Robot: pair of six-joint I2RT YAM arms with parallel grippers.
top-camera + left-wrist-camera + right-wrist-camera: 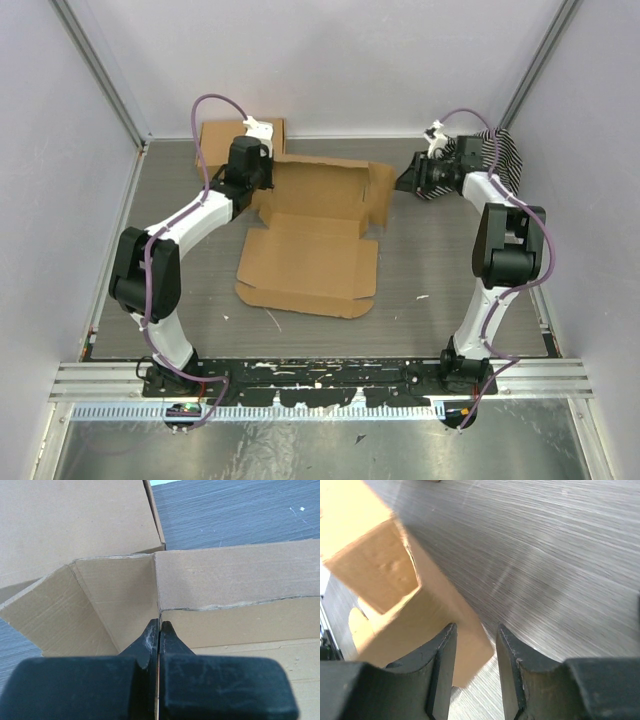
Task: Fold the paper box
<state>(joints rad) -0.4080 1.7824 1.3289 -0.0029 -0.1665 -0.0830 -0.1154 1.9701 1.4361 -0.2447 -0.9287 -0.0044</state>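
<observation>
The paper box [312, 240] is a brown cardboard mailer lying mid-table, its back half partly raised into walls and its front panel flat. My left gripper [258, 192] is at the box's back left corner. In the left wrist view the left gripper [160, 626] is shut on a thin edge of the box wall [225, 580], beside an angled side flap [55, 615]. My right gripper [404, 183] is just right of the box's right flap [380, 195]. In the right wrist view the right gripper [475, 632] is open, with the cardboard flap [395, 570] just ahead of its left finger.
A second piece of brown cardboard [225, 135] lies at the back left, behind the left gripper, and also shows in the left wrist view [75, 520]. A black-and-white striped cloth [505, 155] lies at the back right by the right arm. Walls enclose the table on three sides.
</observation>
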